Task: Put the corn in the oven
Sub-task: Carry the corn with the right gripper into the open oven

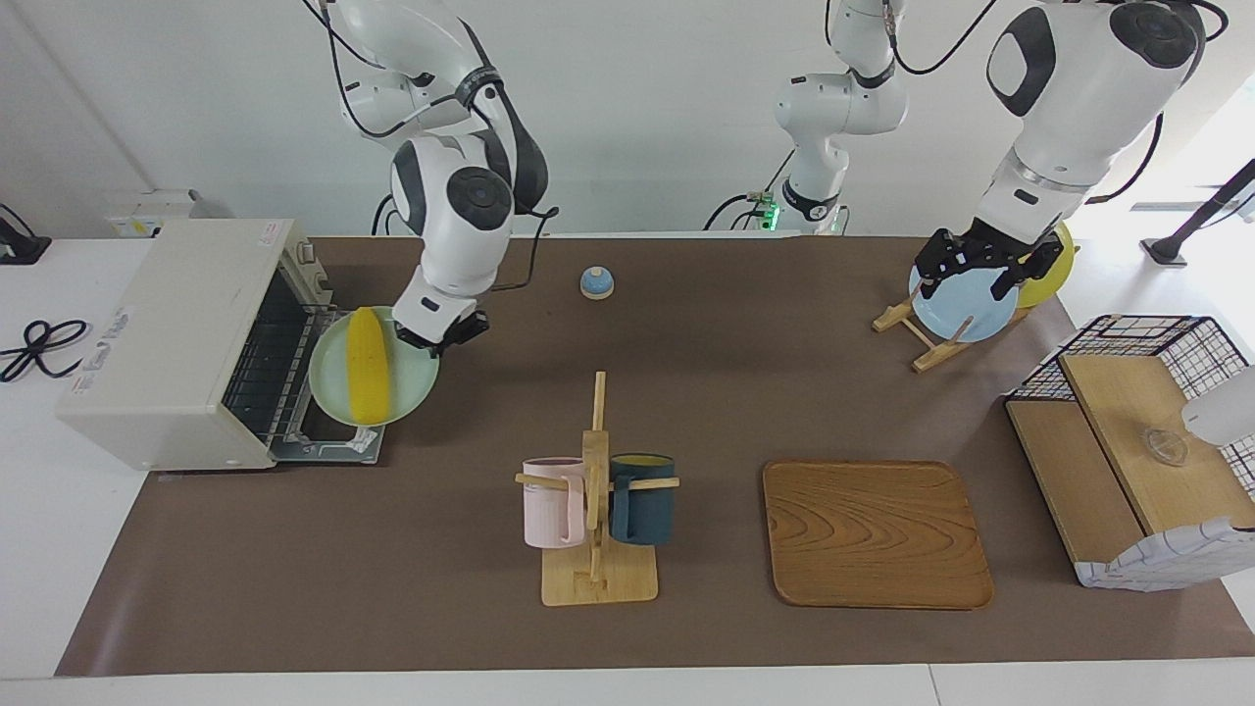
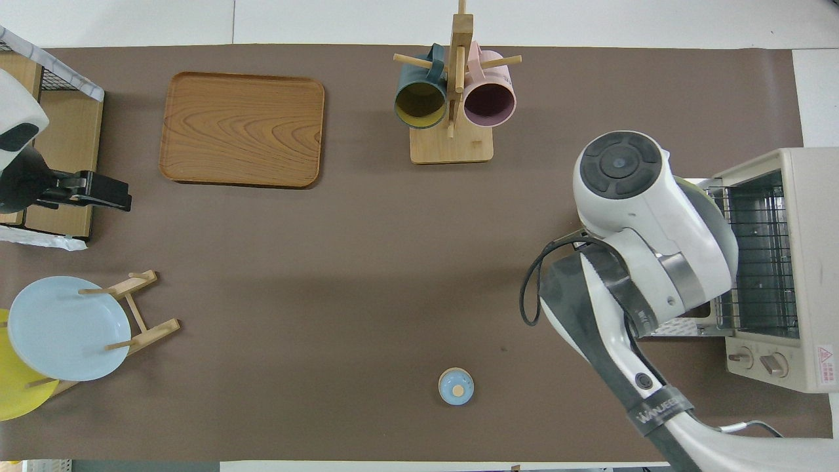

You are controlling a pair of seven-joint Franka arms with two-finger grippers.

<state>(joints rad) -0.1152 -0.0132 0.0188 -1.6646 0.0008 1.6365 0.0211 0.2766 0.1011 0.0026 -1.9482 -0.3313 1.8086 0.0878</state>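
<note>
Right now the right gripper [image 1: 441, 336] is clenched on the rim of a pale green plate [image 1: 328, 387], holding it up over the oven's [image 1: 167, 338] lowered door, at the right arm's end of the table. On that plate lies the corn [image 1: 370, 365], its length running across the middle of the plate, just in front of the oven's open mouth and not yet inside. In the overhead view the right arm's wrist covers the corn and nearly all of the plate, and only a sliver of the plate's edge [image 2: 720, 223] shows against the oven [image 2: 783, 262] with its wire rack [image 2: 760, 262]. Toward the left arm's end of the table, the left gripper [image 1: 973, 267] waits with its fingers spread wide, holding nothing, high up, off to the side of a blue plate [image 1: 966, 314] that stands in a wooden rack [image 1: 907, 328]; a yellow plate [image 1: 1051, 263] stands just beside the blue one. Mid-table stands a mug tree [image 1: 595, 490] with a pink mug [image 1: 549, 502] and a dark blue mug [image 1: 642, 498], and beside it lies a wooden tray [image 1: 876, 534]. A small blue knob-like object [image 1: 596, 282] sits close to the robots.
</note>
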